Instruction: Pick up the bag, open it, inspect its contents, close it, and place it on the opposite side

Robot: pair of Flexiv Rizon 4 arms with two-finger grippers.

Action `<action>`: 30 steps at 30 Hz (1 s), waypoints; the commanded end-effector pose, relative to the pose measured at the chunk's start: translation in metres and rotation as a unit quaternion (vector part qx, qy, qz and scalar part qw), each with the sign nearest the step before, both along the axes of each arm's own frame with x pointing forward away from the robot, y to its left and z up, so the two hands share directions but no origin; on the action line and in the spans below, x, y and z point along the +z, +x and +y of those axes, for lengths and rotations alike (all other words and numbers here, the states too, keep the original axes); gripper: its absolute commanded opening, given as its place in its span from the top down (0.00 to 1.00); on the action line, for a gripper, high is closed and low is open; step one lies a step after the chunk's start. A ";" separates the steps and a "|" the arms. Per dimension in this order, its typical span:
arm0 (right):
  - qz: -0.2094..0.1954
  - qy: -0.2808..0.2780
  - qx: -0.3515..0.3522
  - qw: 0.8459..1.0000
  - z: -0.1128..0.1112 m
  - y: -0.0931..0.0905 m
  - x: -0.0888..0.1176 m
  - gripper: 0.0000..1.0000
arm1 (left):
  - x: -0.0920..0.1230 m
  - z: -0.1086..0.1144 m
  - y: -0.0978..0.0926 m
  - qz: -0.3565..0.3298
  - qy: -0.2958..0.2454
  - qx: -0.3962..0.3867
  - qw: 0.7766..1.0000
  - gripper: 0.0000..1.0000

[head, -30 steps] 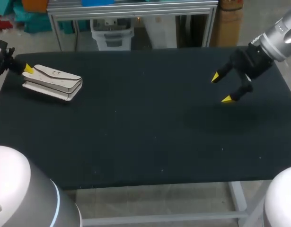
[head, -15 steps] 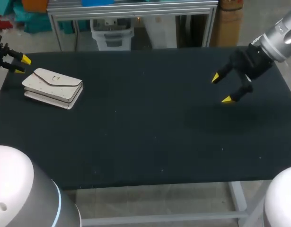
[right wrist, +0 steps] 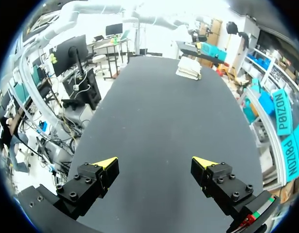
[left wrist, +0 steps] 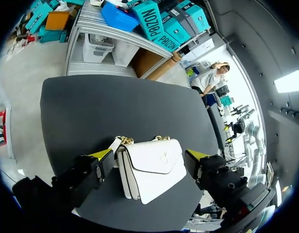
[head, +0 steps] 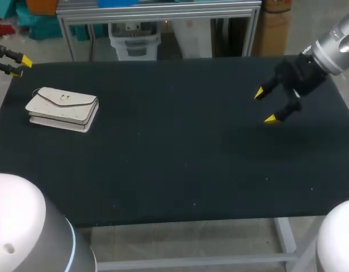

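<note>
Left wrist view, bag (left wrist: 152, 169) ahead of gripper (left wrist: 149, 154)

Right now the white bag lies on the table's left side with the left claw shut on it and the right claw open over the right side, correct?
No: the head view shows the left claw open and clear of the bag, near the table's far-left corner. The rest holds, right claw included.
</note>
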State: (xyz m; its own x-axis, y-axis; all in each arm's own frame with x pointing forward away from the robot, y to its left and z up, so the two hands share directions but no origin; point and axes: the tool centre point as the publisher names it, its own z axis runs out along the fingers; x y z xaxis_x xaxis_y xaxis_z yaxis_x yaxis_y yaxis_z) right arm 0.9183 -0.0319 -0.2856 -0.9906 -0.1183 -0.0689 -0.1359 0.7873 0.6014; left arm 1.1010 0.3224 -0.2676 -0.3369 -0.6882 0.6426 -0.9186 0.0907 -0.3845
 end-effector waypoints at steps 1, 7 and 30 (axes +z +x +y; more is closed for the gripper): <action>-0.013 -0.013 -0.031 0.999 0.011 -0.008 -0.016 0.00 | 0.004 0.005 0.002 0.199 0.101 -0.183 0.957 0.00; -0.009 0.011 -0.034 0.999 0.020 -0.007 -0.035 0.00 | -0.003 0.011 -0.001 0.209 0.125 -0.187 0.952 0.00; 0.002 0.005 -0.046 0.999 0.026 -0.002 -0.045 0.00 | -0.055 0.014 -0.013 0.268 0.160 -0.252 0.916 0.00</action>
State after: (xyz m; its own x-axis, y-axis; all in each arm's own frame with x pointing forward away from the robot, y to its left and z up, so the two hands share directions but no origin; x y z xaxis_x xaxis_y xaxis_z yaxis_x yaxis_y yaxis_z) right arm 0.9165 -0.0061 -0.3311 -0.9974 -0.0258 -0.0668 -0.0613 0.7909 0.6089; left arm 1.0769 0.3315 -0.3170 -0.3777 -0.7448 0.5501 -0.9232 0.2571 -0.2857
